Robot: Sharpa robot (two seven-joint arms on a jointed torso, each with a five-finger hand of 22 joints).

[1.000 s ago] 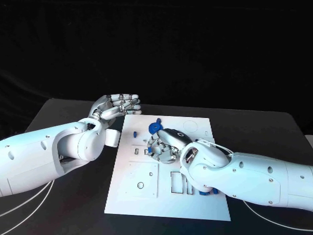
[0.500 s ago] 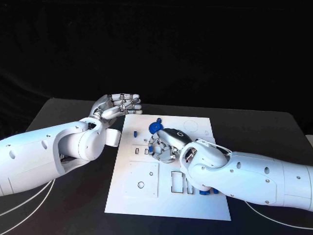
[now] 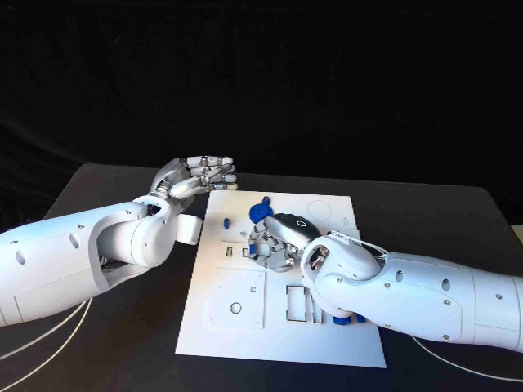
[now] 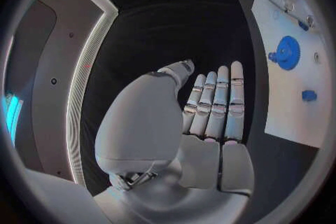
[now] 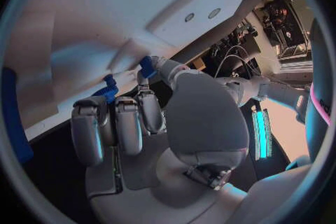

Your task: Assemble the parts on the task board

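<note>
The white task board (image 3: 232, 327) lies in the middle of the table. A blue gear (image 3: 259, 212) (image 4: 285, 53) stands near its far edge, with a small blue peg (image 3: 226, 220) (image 4: 308, 95) to its left. My right hand (image 3: 276, 241) (image 5: 133, 117) is above the board just behind the gear, its fingertips and thumb closed round a small blue part (image 5: 108, 91). My left hand (image 3: 197, 175) (image 4: 210, 106) hovers off the board's far left corner, fingers straight and side by side, holding nothing.
More blue parts (image 3: 346, 320) lie on the board's near right, half hidden under my right forearm. Rectangular slots (image 3: 295, 300) and a round hole (image 3: 236, 309) mark the board's near half. Black table surface (image 3: 109, 343) surrounds the board.
</note>
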